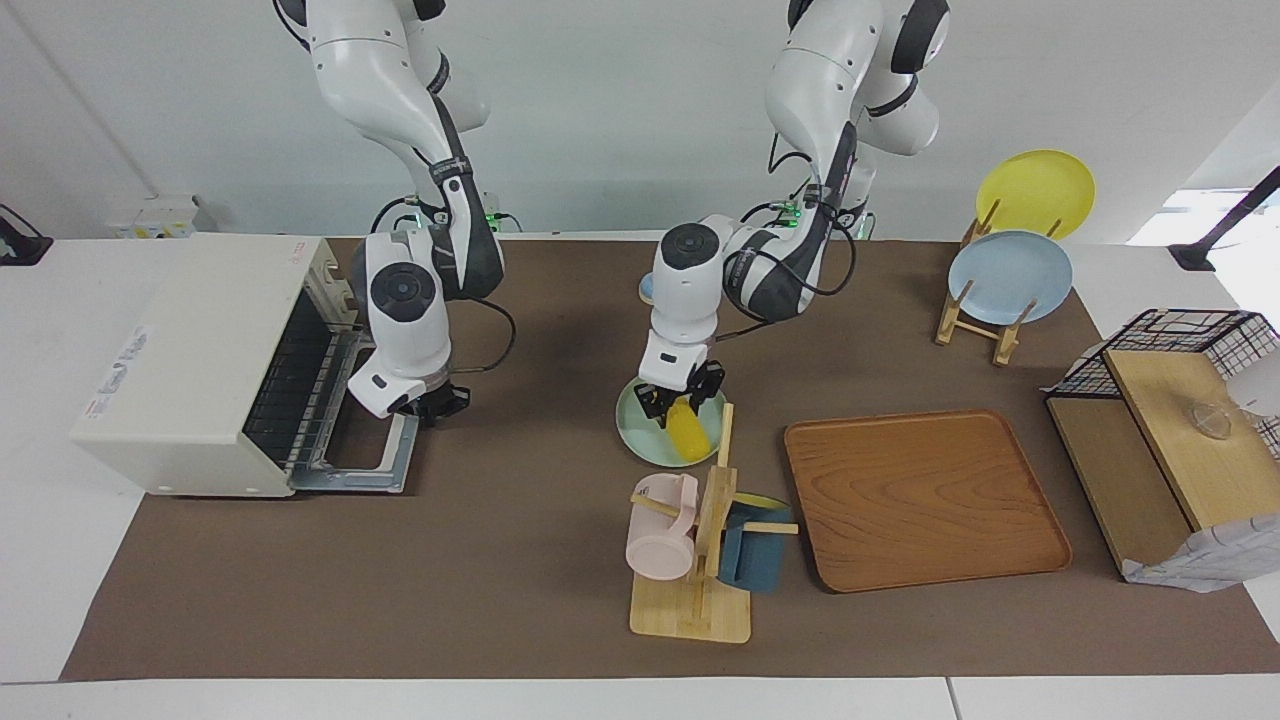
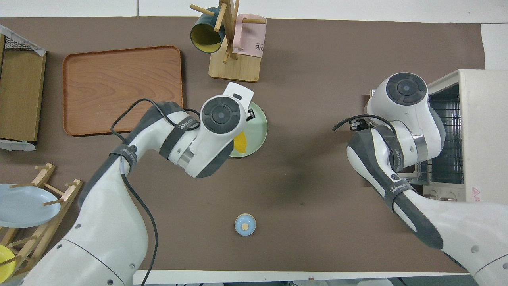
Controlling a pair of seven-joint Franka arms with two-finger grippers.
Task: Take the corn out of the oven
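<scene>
The yellow corn lies on a pale green plate at the middle of the table, outside the oven. My left gripper is down on the corn's middle, shut on it. In the overhead view the left wrist covers most of the corn and part of the plate. The oven's door lies folded down, and its wire rack is bare. My right gripper hangs shut at the door's outer edge; I cannot tell whether it touches it.
A wooden mug stand with a pink and a blue mug is just farther from the robots than the plate. A wooden tray, a plate rack and a black wire shelf are toward the left arm's end. A small blue knob sits near the robots.
</scene>
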